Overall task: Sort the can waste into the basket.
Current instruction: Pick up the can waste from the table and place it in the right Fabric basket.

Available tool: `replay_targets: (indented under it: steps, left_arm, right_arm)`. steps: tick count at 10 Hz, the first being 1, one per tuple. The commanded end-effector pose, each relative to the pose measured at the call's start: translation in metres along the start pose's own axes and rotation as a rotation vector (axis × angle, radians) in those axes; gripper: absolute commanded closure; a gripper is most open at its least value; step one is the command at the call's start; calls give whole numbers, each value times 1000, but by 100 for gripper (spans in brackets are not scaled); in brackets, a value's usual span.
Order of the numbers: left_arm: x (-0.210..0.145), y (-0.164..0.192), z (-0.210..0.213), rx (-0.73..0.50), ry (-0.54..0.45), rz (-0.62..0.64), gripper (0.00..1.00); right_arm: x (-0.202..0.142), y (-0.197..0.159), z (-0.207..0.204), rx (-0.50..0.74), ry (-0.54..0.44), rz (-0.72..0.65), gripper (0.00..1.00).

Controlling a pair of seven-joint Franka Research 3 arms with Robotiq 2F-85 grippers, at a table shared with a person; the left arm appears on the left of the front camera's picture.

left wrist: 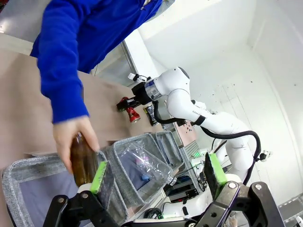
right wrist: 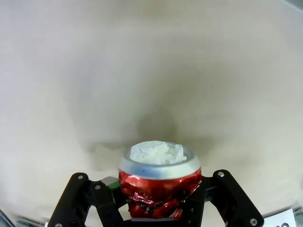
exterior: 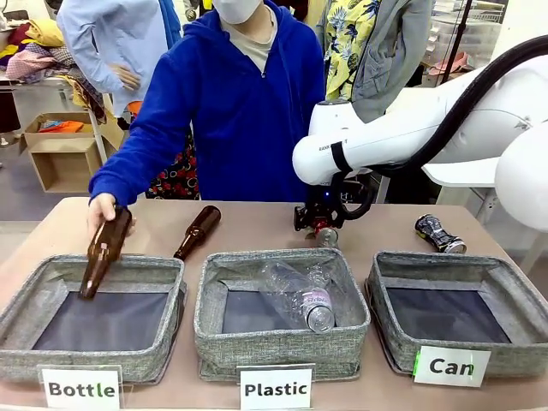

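Two cans to sort, none in the Can basket (exterior: pixel 514 355) yet. Right gripper (exterior: pixel 323 224) is clenched on the red can (exterior: pixel 326 236). It reaches across the middle to the bench (exterior: pixel 257 221), just behind the far rim of the Plastic basket (exterior: pixel 282 342). Right wrist view: can squeezed in the grip, silver end facing the camera. Can't tell if it's lifted clear or touching. Black and silver can (exterior: pixel 439 233) lies on the bench behind the Can basket, apart from it.

Left gripper (left wrist: pixel 156 165) is released, pads (left wrist: pixel 99 177) spread wide, nothing between, hanging near the Bottle basket (left wrist: pixel 33 164). The person's hand (exterior: pixel 101 208) holds a brown bottle (exterior: pixel 103 253) tilted into that basket. Second brown bottle (exterior: pixel 197 231) lies on the bench. Clear plastic bottle (exterior: pixel 308 295) is in the Plastic basket.

Step in hand, as I read it: carry the red can to the Can basket. To do it well:
- Grip firm, since crushed metal is likely slick and uneven.
- Lift enough to clear the Plastic basket's corner and the Can basket's wall.
- Swing toward the robot's right, skirting the black and silver can.
- Let go low over the dark bottom so it doesn't bounce out.
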State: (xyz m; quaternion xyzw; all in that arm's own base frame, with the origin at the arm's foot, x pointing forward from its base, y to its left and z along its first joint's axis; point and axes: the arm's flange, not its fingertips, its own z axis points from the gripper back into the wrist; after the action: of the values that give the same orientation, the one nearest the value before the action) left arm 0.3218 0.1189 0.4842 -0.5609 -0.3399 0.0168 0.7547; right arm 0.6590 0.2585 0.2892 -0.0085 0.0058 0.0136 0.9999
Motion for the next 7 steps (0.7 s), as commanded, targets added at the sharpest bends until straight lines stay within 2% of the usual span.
replay_targets:
  steps: [1, 3, 4, 5, 6, 7]
  left_arm:
    - [-1, 0, 1, -9, 0, -21, 0]
    - [-1, 0, 1, -9, 0, -21, 0]
    - [0, 0, 0, 0, 0, 0, 0]
    - [1, -3, 0, -22, -9, -4, 0]
    - [2, -6, 1, -19, -9, -36, 0]
    - [5, -20, 6, 10, -21, -134, 0]
  right_arm:
    - [5, 1, 1, 36, 0, 14, 100]
    - [-4, -9, 17, 35, -14, 21, 100]
    - [-20, -33, 56, 52, -5, 27, 100]
    - [-23, -35, 57, 59, 0, 37, 100]
    - [-25, -38, 59, 55, -5, 49, 100]
    - [-36, -49, 71, 73, -9, 72, 100]
